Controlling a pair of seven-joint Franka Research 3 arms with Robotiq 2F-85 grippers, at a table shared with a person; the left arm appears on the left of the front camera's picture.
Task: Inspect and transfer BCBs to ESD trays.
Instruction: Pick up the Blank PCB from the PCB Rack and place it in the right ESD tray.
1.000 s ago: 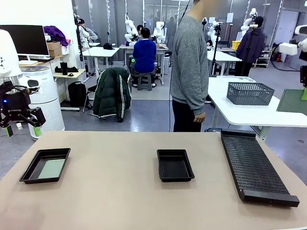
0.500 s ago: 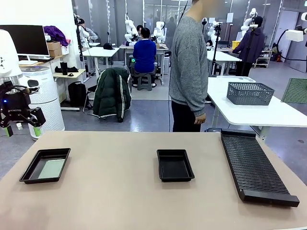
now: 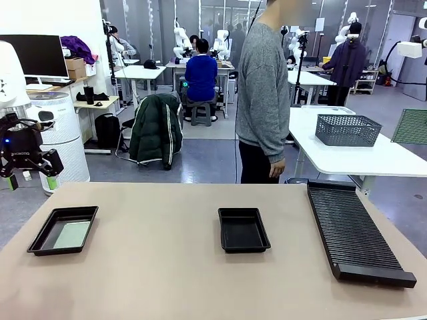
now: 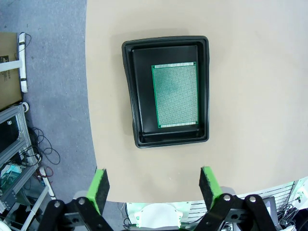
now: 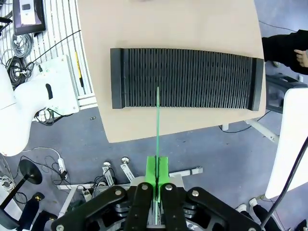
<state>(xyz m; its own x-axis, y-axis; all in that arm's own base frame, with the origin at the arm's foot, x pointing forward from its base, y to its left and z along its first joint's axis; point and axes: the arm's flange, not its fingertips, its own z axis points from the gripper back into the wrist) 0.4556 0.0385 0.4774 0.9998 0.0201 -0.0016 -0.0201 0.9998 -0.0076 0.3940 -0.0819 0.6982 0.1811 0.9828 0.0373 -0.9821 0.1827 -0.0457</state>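
Right gripper (image 5: 157, 179) seen pinching a BCB (image 5: 157, 127) edge-on between its green pads, low centre of the right wrist view. Board shown there only as a thin green line running straight up from the fingertips, long axis continuing the fingers' own direction, tip overlapping the black ribbed rack (image 5: 186, 78) that lay crosswise in the upper half of that frame. Same board glimpsed in the front view as a green mesh-like rectangle (image 3: 409, 127) at the right edge, held high, well above the table (image 3: 167, 267).

Left gripper (image 4: 153, 187) held with fingers spread wide and nothing between them, bottom of the left wrist view. Beyond the fingertips, in the centre of that frame, one ESD tray (image 4: 167, 91) already holding a second board (image 4: 175, 95) flat, long axis pointing up the frame, lying toward the tray's right side.

Other ESD tray (image 3: 243, 229) seen bare in the middle of the front view, left of the rack. Judged as the likely target for the carried board: far below and to the picture's left of the right gripper, nearer that arm than the left one. Board probably needing a turn from edge-on to flat, long side matched to the tray's long side, before release.
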